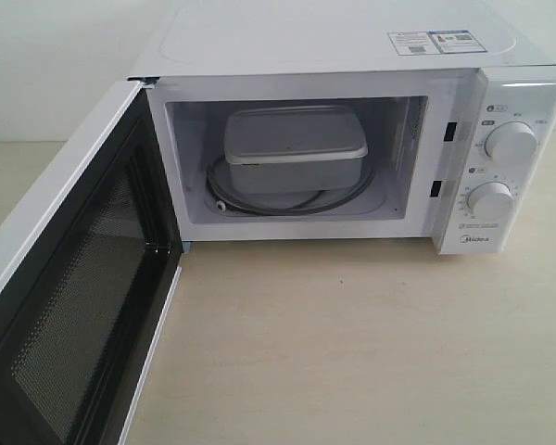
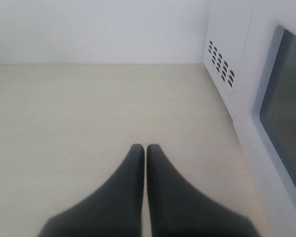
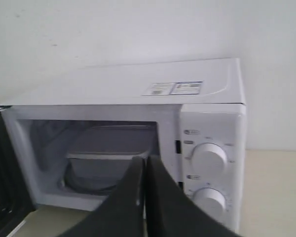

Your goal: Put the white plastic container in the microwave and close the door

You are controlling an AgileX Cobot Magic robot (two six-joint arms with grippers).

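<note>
The white plastic container (image 1: 295, 148) sits inside the microwave (image 1: 315, 42) on the glass turntable (image 1: 259, 206), lid on. The door (image 1: 69, 306) stands wide open to the left, its black mesh inner face toward the camera. Neither arm shows in the exterior view. In the right wrist view my right gripper (image 3: 145, 160) is shut and empty, in front of the microwave (image 3: 138, 86), facing the container (image 3: 108, 148). My left gripper (image 2: 145, 148) is shut and empty over the bare table, beside the door's outer face (image 2: 286, 113).
Two round dials (image 1: 511, 142) (image 1: 490, 199) sit on the microwave's right panel. The light wooden table (image 1: 352, 343) stretches in front. Vent holes (image 2: 220, 66) mark the microwave's side near my left gripper. A white wall stands behind.
</note>
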